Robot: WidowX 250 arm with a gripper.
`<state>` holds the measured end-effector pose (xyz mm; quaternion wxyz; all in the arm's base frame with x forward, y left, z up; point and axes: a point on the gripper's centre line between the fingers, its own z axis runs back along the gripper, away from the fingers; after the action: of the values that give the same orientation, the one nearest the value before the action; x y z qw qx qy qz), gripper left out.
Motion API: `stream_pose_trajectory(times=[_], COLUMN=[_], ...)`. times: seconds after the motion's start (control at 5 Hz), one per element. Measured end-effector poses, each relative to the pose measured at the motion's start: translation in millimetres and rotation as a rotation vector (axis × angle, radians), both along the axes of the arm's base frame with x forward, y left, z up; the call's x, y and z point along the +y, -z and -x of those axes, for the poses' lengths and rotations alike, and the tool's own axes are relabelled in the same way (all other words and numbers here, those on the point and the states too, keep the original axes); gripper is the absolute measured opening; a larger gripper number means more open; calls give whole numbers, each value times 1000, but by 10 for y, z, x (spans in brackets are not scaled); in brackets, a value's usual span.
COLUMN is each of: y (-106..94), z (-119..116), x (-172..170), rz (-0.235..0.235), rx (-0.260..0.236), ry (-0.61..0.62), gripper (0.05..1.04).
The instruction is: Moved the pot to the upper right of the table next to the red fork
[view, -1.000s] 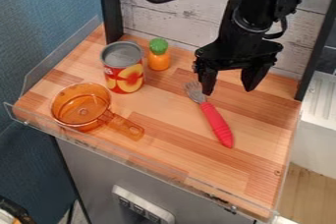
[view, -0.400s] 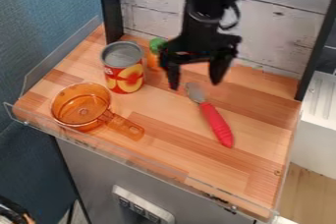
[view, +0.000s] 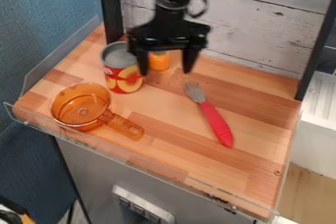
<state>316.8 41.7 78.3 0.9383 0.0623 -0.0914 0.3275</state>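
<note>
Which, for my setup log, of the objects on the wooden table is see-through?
The transparent orange pot: the table shows through it, while the labelled metal can, red-handled metal fork and small orange object look opaque.

1. A food can (view: 121, 79) stands upright, with a bare metal lid and a red label picturing yellow-orange fruit.
2. An orange object (view: 158, 61), partly hidden, sits just beside the can, farther back.
3. Whitewashed planks (view: 263, 31) line the back, between two dark posts (view: 111, 7).
4. A blue wall (view: 46, 16) rises at left.
5. A socket strip (view: 142, 206) is fixed low on the grey front panel (view: 92, 169).
</note>
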Motion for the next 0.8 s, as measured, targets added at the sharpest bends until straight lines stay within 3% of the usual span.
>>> stream_pose_trajectory(times=[0.6,0.8], y=[124,159], z=[236,306], x=[910,1181], rz=[-43,-55], rx=[53,40], ry=[-39,-56], gripper=[1001,1001])
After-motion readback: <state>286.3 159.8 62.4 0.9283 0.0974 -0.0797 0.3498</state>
